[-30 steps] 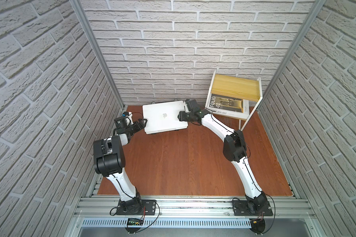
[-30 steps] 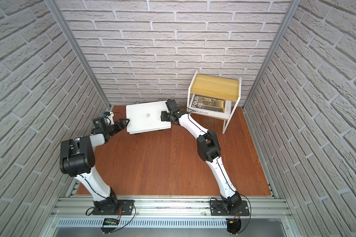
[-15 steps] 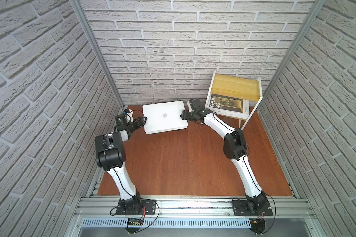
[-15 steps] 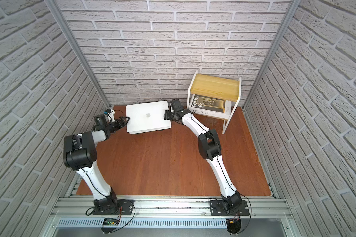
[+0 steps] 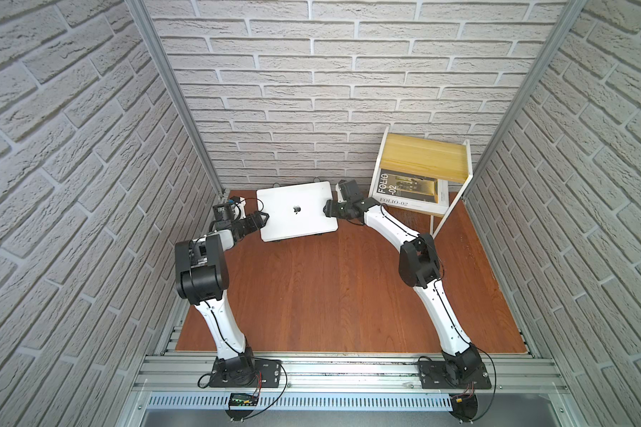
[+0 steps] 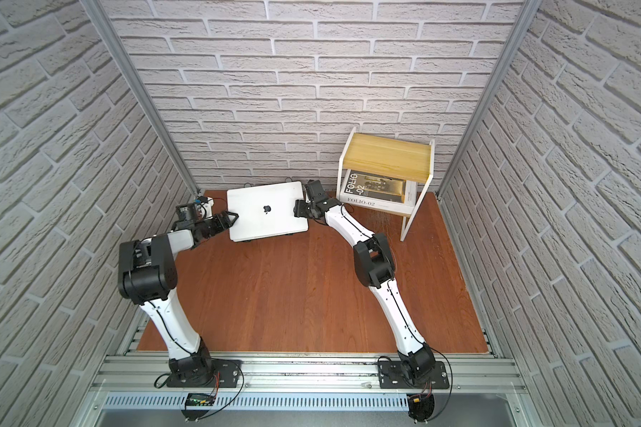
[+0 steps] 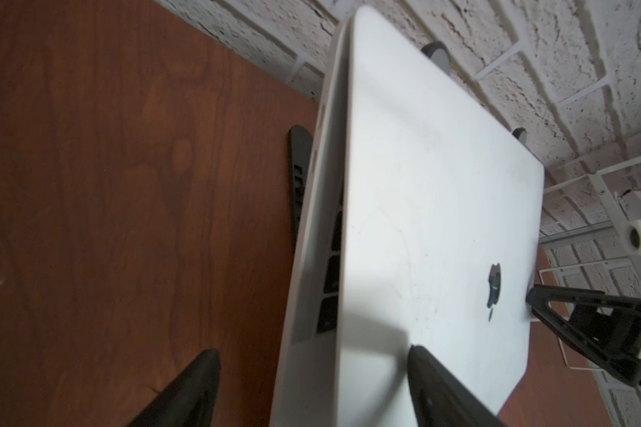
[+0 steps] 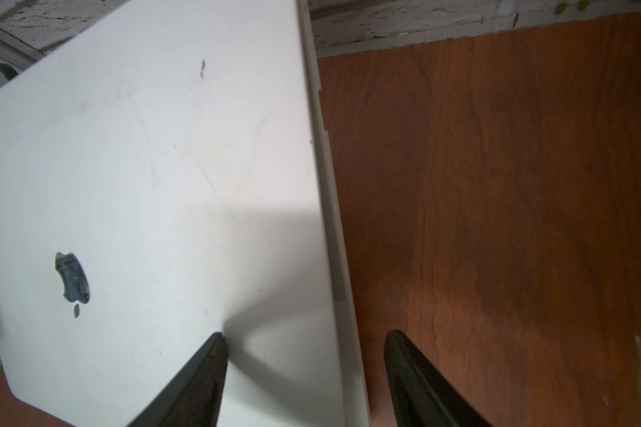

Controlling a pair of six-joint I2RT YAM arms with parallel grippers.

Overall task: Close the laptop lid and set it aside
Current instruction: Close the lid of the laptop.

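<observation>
White brick-patterned walls [image 5: 311, 92] enclose a reddish-brown wooden table [image 5: 330, 295]. At its far right corner stands a white-framed shelf unit with a yellow wooden top [image 5: 422, 159]. A black-and-white book marked "FOLIO-02" [image 5: 404, 190] lies on its lower shelf.

Slim silver-white laptop [image 5: 293, 225]: at the back of the table, left of centre, near the rear wall and apart from the shelf unit, raised on a dark grey metal stand [image 7: 297, 173]. Its thin silver-white lid [image 7: 422, 185], apple logo up, lies almost flat on the base but is not fully shut. The left wrist view shows a narrow wedge at the side with black keys inside.

Left gripper [image 7: 313, 351]: at the laptop's left edge, jaws apart and straddling it, one finger [image 7: 437, 388] over the lid, the other clear of the base, over the table.

Right gripper [image 8: 304, 334]: at the opposite edge, jaws likewise apart, one finger over the lid, the other beside the edge.

Contact between the upper fingers and the lid appears likely but cannot be confirmed.
</observation>
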